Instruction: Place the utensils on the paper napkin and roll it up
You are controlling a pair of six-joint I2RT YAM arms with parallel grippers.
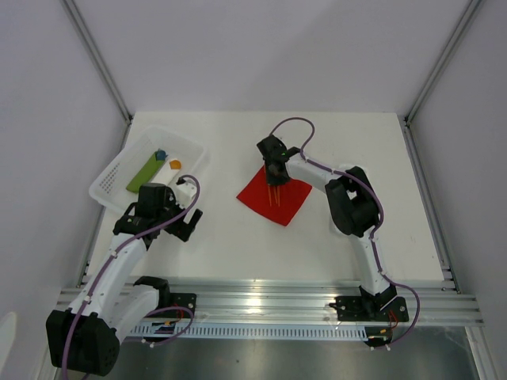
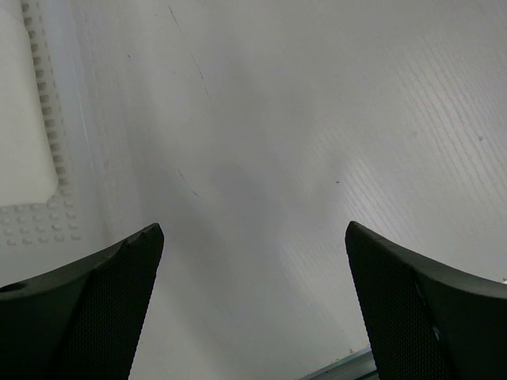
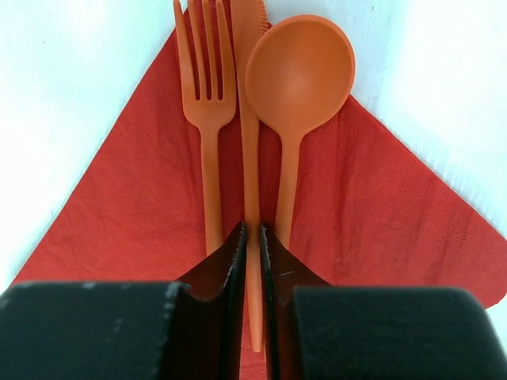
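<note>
The red paper napkin [image 1: 287,203] is lying flat on the white table [image 1: 238,245], turned like a diamond. Three orange plastic utensils are resting on the napkin side by side: the fork [image 3: 207,103], the knife [image 3: 250,119] and the spoon [image 3: 299,71], the knife in the middle, touching or nearly touching its neighbours. Their heads are reaching the napkin's corner. The right gripper [image 3: 252,247] is hovering low over the napkin, its fingers [image 3: 230,273] pinching the knife's slender handle between them. The left gripper [image 2: 253,228] is sitting well to the left of the napkin, its fingers [image 2: 103,309] spread wide over bare table and grasping nothing. Farther left of the napkin, a white tray [image 1: 111,178] is holding a green bar [image 1: 146,170], a blue block [image 1: 160,154] and an orange block [image 1: 175,165].
</note>
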